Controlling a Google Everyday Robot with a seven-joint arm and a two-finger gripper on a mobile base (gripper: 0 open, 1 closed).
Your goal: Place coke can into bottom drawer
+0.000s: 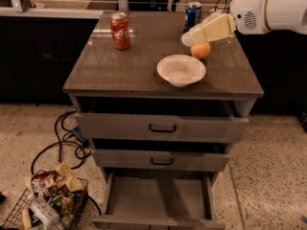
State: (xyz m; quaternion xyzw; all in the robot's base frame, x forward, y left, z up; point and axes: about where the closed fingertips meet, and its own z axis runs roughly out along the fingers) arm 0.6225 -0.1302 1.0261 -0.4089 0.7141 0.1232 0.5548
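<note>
Gripper [192,36] hovers above the desk [120,68], just over the orange [201,51], well apart from the coke can [120,30]; whether spread or pressed together, I cannot tell

The coke can [120,30], red with white script and a silver top, stands upright on the surface [144,71] near its 11 o'clock corner. The bottom drawer [158,198], the lowest of the grey cabinet's three, is pulled out toward 6 o'clock, a wide shallow tray with its plain grey floor showing. The hand [192,36] hovers over the surface's 1 o'clock area, at about 3 o'clock from the can and well apart from it.
</note>
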